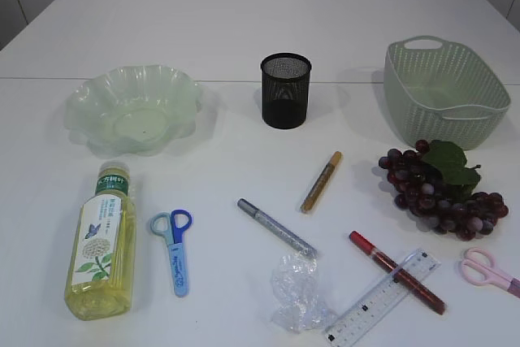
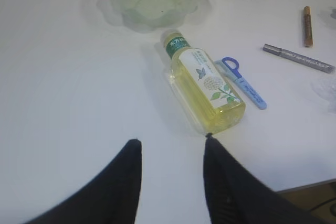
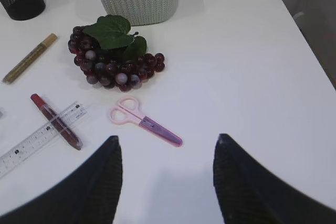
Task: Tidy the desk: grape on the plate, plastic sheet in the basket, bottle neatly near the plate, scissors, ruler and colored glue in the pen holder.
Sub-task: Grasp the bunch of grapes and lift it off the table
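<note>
White counter (image 1: 244,22) all around, and the clutter sits mostly along its near half. Using the exterior view as a clock face, the pale green plate (image 1: 134,108) lies at about ten o'clock, the black mesh pen holder (image 1: 285,90) near twelve, and the green basket (image 1: 445,89) out at two.

The bottle (image 1: 101,243) lies on its side at eight o'clock, cap toward the plate, and the blue scissors (image 1: 174,249) lie just beside it. The grape (image 1: 443,189) bunch, dark red with green leaves, rests at three o'clock, close in front of the basket. A gold glue pen (image 1: 322,181) lies near the centre, with a silver glue pen (image 1: 276,227) toward six. The crumpled plastic sheet (image 1: 297,292) sits at six o'clock, touching the silver pen's tip. A clear ruler (image 1: 382,297) lies at five, and a red glue pen (image 1: 396,271) lies across it. Pink scissors (image 1: 487,270) lie at four, at the frame's edge.

In the left wrist view the left hand (image 2: 172,145) hangs released above the counter, one fingertip only overlapping the bottle's base in the picture, well clear of it. In the right wrist view the right hand (image 3: 167,142) is spread wide and grasps nothing, the pink scissors lying just ahead of it.
</note>
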Motion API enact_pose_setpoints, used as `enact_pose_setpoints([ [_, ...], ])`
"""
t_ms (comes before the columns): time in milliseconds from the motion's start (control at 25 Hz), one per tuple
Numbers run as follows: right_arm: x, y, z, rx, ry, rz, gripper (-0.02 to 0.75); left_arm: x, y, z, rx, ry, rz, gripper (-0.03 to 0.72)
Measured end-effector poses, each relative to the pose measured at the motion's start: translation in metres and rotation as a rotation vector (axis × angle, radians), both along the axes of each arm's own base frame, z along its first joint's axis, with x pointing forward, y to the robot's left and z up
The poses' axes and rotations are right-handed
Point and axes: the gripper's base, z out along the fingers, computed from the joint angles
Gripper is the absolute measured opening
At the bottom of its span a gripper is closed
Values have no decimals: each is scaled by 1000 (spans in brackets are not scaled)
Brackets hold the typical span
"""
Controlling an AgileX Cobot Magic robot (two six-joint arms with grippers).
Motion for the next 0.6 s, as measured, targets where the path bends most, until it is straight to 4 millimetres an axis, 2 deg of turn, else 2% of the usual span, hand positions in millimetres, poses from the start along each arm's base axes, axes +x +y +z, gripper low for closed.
enact_pose_setpoints([
  [240, 31, 6, 3, 23, 213, 17, 439, 9, -3, 0, -7, 64, -10, 400],
  [600, 87, 11, 45, 21, 365, 16, 439, 17, -8, 1, -44, 117, -36, 514],
])
